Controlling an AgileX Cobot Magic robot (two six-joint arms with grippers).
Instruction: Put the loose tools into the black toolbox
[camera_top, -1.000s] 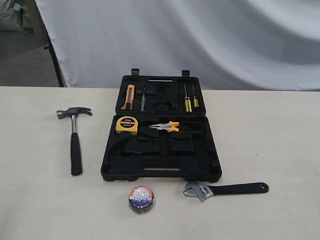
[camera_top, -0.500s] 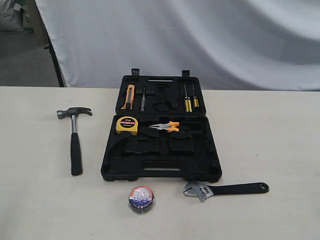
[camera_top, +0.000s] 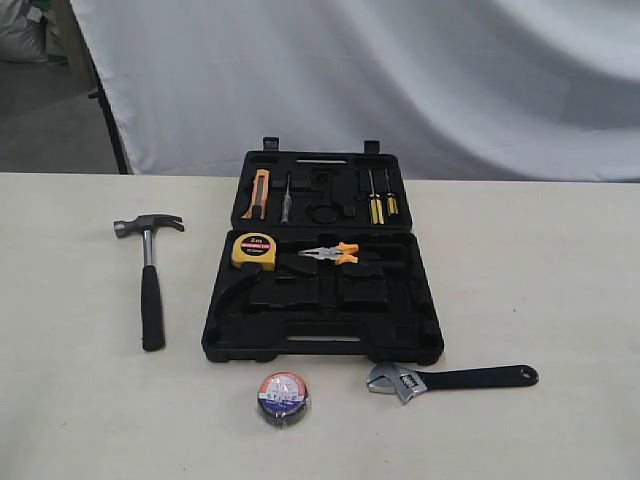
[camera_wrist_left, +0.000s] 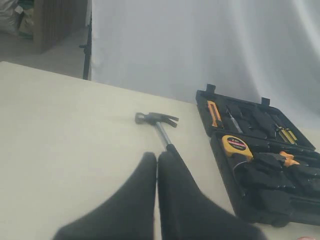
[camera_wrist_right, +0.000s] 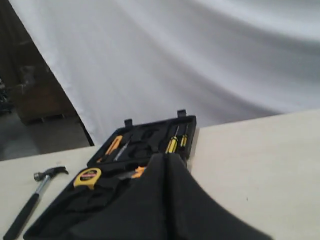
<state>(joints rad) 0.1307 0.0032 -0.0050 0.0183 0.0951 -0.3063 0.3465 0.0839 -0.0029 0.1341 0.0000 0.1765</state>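
- Black toolbox (camera_top: 425, 300) lies open at the centre of the table (camera_top: 540, 280), lid at 12 o'clock.
- Hammer (camera_top: 151, 290) lies at its 9 o'clock, tape roll (camera_top: 283, 397) at 6 o'clock, wrench (camera_top: 460, 378) at 5 o'clock; none touches it.
- Left gripper (camera_wrist_left: 157, 160): fingers pressed together, holding nothing.
- Right gripper (camera_wrist_right: 165, 157): likewise pressed together, empty.

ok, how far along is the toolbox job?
Partly done: tape measure, pliers, knife and screwdrivers sit in the open black toolbox. In hand: nothing; left claw and right claw are shut, empty. Left: hammer, tape roll and wrench loose on the table.
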